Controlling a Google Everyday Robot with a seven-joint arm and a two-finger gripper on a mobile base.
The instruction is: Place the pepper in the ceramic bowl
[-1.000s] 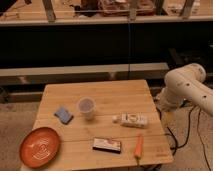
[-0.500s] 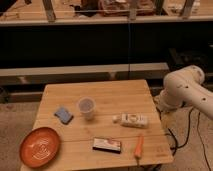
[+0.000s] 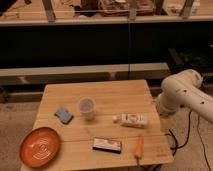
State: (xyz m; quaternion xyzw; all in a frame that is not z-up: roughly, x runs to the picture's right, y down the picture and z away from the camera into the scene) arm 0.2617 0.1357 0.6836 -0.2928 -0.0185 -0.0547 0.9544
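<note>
**A:** How far along is this?

**B:** Hardly begun, I'd say. On the wooden table nothing has been lifted. The white arm hangs off the table's right side, well apart from everything it needs. The bowl sits at the front left corner with nothing in it. The pepper lies on the wood near the front right edge, just right of a dark box.

**A:** So what is left?

**B:** All of it: reach the pepper, take hold, carry it across the front of the table, and set it in the bowl.

**A:** And the gripper?

**B:** It is at the low end of the arm, beside the table's right edge, but the arm's bulk hides it, so I can't pick it out. It is released and carries nothing.

**A:** Anything else hard to make out?

**B:** The arm is cut off at the right border and the base is out of sight. The pale packet can't be read. Near the clear cup is a blue pad, maybe a sponge. Whether the pepper's tip overhangs the edge, I can't tell
</note>
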